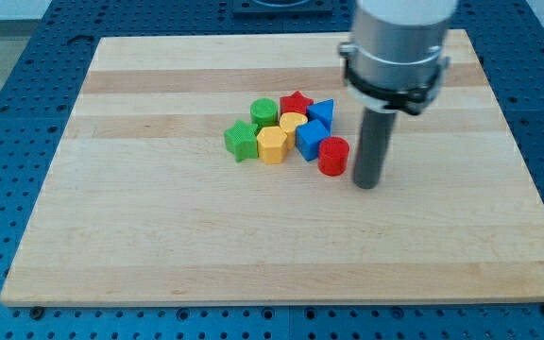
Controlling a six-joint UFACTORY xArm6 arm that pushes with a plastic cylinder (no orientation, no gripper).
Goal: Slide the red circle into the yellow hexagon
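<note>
Camera view first, operator: nearest the board's [159, 264] bottom edge you see my tip [367, 185], the lower end of the dark rod, resting just to the view's right of the red circle [333, 156]; whether they touch you cannot tell. You have no pincer here to read, only the rod. That red circle sits at the right end of the cluster near the board's middle, touching the blue cube [311, 139]. Left of it you find the yellow hexagon [272, 145], then the green star [241, 140]. Farther toward the top edge sit the yellow heart [293, 123], green cylinder [264, 112], red star [296, 102] and blue triangle [322, 113].
</note>
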